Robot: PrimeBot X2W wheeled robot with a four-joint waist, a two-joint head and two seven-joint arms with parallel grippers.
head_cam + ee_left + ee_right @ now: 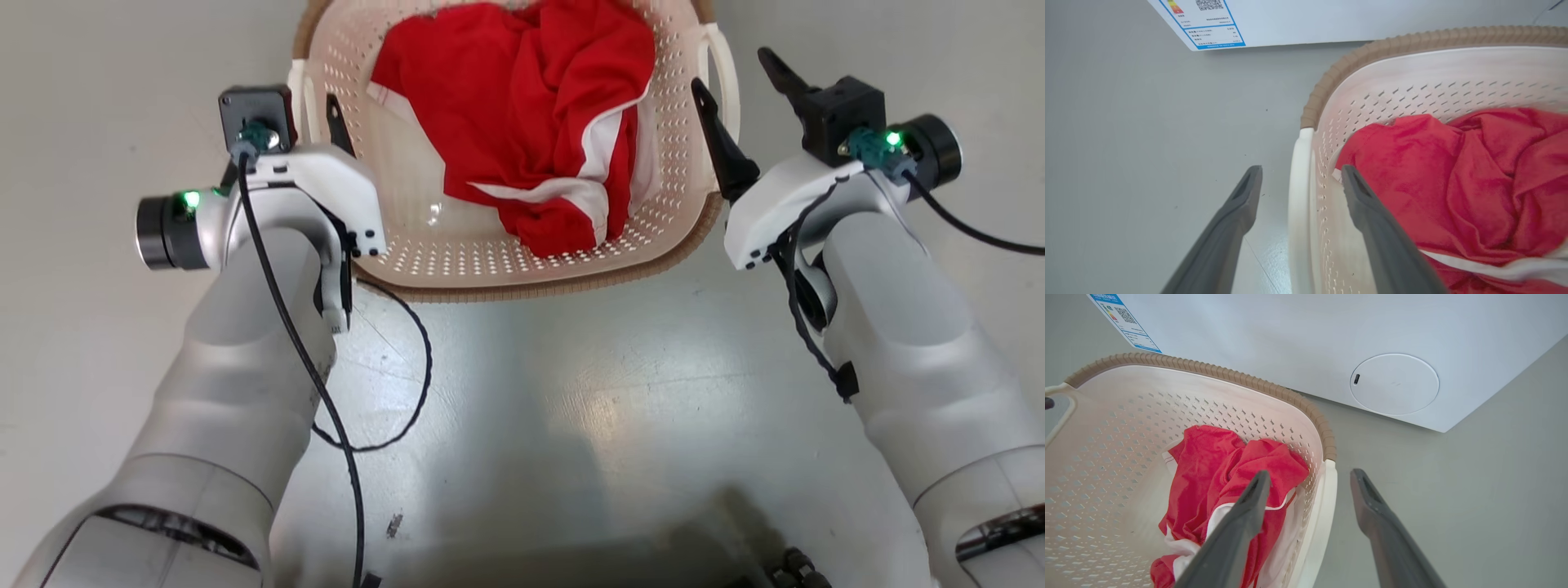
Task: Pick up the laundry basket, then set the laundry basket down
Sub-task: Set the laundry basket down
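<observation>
The left pincer (1301,173) is spread wide across the left side of the laundry basket (1392,43). In the left wrist view one dark finger (1237,220) rises at lower centre outside the white left handle (1299,212). The other finger rises inside the perforated wall, beside a red and white garment (1453,183). Neither is seen gripping the handle.

The right pincer (1310,474) is just as wide. In the right wrist view one finger is inside the basket over the garment, and the other is outside the right handle (1323,506), at lower centre.

In the head view the basket fills the top centre, between the two pale forearms, over a grey floor (571,392). It rests on the floor. A white washing machine (1290,335) stands close behind it, with a blue-edged label (1212,28) at the upper left.
</observation>
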